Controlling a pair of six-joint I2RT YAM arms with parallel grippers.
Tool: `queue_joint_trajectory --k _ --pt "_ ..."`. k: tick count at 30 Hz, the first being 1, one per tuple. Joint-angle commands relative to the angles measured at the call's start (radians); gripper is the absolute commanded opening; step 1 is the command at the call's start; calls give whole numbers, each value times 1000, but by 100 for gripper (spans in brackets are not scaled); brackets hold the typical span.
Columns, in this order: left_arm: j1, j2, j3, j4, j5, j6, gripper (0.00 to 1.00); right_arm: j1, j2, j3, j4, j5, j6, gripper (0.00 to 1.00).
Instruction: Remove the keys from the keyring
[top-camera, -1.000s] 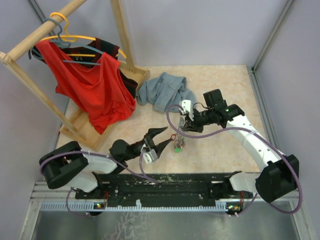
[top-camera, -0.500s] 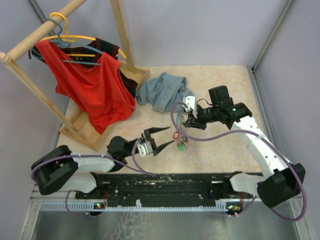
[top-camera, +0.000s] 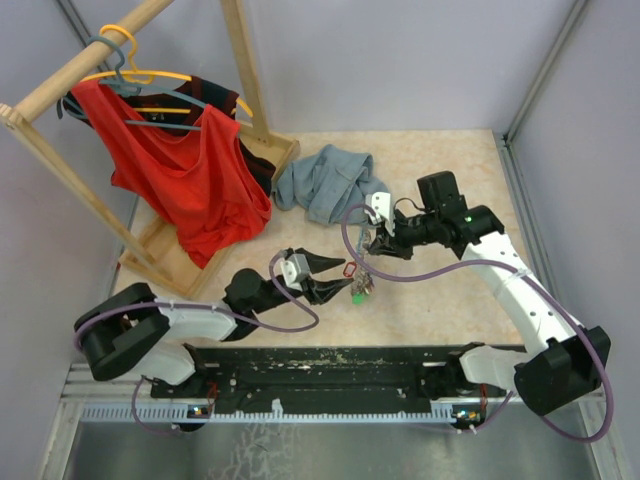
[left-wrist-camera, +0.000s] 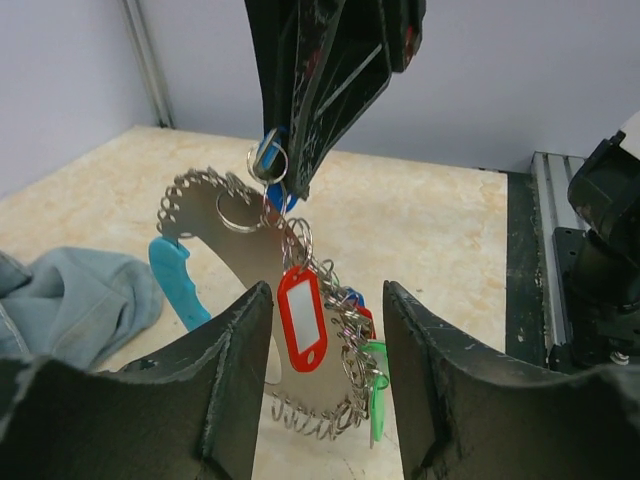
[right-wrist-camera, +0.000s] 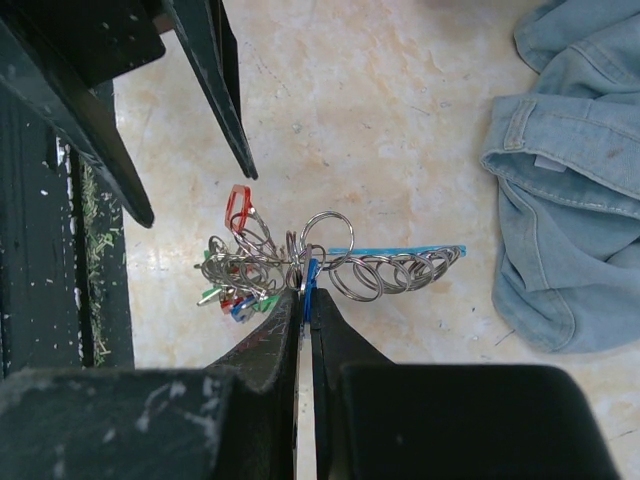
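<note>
My right gripper (top-camera: 372, 250) is shut on a blue key head (right-wrist-camera: 311, 278) and holds the keyring (left-wrist-camera: 245, 240) hanging above the table. The keyring is a grey loop with a light blue part (left-wrist-camera: 178, 285) and many silvery rings (right-wrist-camera: 390, 270). A red tag (left-wrist-camera: 302, 318), a green key (left-wrist-camera: 378, 385) and other keys (right-wrist-camera: 232, 292) hang bunched at its lower end (top-camera: 358, 290). My left gripper (top-camera: 335, 280) is open, its jaws on either side of the red tag and hanging keys (left-wrist-camera: 325, 300), not touching them.
A grey-blue denim garment (top-camera: 325, 180) lies behind the keyring, also in the right wrist view (right-wrist-camera: 570, 200). A wooden clothes rack with a red shirt (top-camera: 190, 180) stands at the back left. The black base rail (top-camera: 330, 365) runs along the near edge.
My right gripper lifted the keyring and then held still. My left gripper turned, so its open jaws now straddle the hanging keys.
</note>
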Motion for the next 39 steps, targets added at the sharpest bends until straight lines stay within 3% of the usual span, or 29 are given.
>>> queue_joint_trajectory --k 1,22,32,39 --pt "-14 56 11 72 -62 -48 53 -7 -33 50 31 -54 -10 0" --pt "-17 181 81 100 -85 -28 38 -7 -30 41 35 -64 -10 0" --pt "-17 168 78 89 -58 -3 2 -7 -29 34 40 -57 -8 0" --pt "-17 66 76 -26 -68 58 0 -20 -33 16 81 0 24 0"
